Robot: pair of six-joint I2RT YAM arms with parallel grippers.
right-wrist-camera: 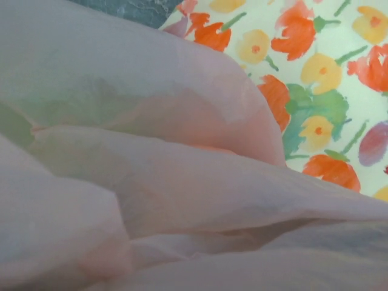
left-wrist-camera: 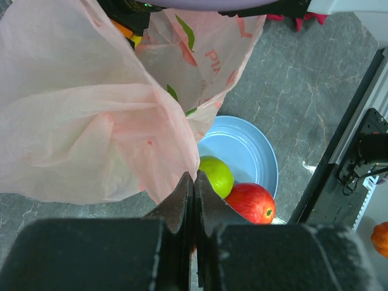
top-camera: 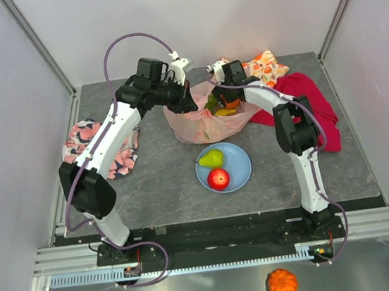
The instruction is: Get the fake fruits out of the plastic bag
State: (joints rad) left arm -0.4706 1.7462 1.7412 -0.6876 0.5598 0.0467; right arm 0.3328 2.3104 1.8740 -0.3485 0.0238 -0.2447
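Between left claw (left-wrist-camera: 193, 177) tips, plastic bag (left-wrist-camera: 85, 121)

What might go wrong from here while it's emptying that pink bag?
1. The left gripper pinches only a thin fold of the plastic bag; the film may slip out or tear.
2. The fake fruits still inside might tumble out, hit the pear and red apple on the blue plate, and roll away; one orange fruit already lies off the table.
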